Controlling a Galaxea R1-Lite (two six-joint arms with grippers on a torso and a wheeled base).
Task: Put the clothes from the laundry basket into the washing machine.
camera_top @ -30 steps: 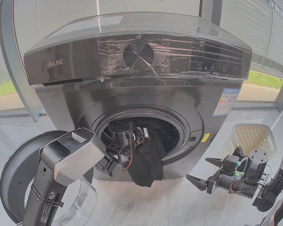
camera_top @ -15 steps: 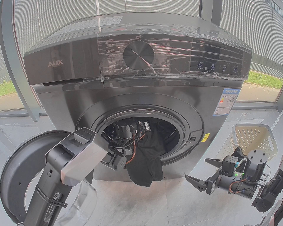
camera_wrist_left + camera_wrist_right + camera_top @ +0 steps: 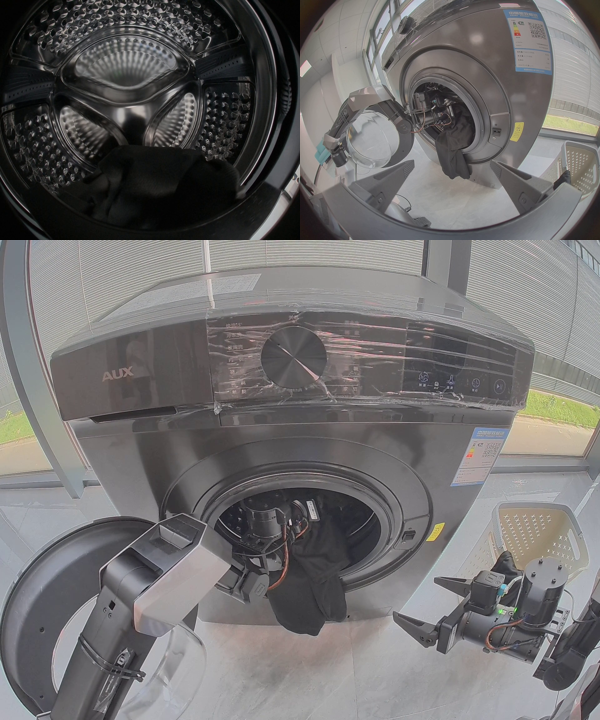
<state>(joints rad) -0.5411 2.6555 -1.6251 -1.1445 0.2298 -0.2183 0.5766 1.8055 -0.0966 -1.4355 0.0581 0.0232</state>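
Note:
The grey washing machine (image 3: 300,440) stands in front of me with its round door (image 3: 37,590) swung open to the left. My left arm's wrist (image 3: 265,524) is pushed into the drum opening, against a black garment (image 3: 312,577) that hangs over the lower rim and down the front. In the left wrist view the garment (image 3: 162,184) bunches at the bottom of the steel drum (image 3: 125,72). My right gripper (image 3: 417,600) hovers open and empty low on the right, in front of the cream laundry basket (image 3: 537,534), which holds a dark cloth (image 3: 507,565).
The pale tiled floor (image 3: 350,671) lies bare between the machine and my right arm. The open door takes up the space at lower left. Windows and a dark pillar (image 3: 25,365) stand behind the machine.
My left wrist has gone a little deeper into the drum opening, and its gripper is opening. The right arm has barely moved.

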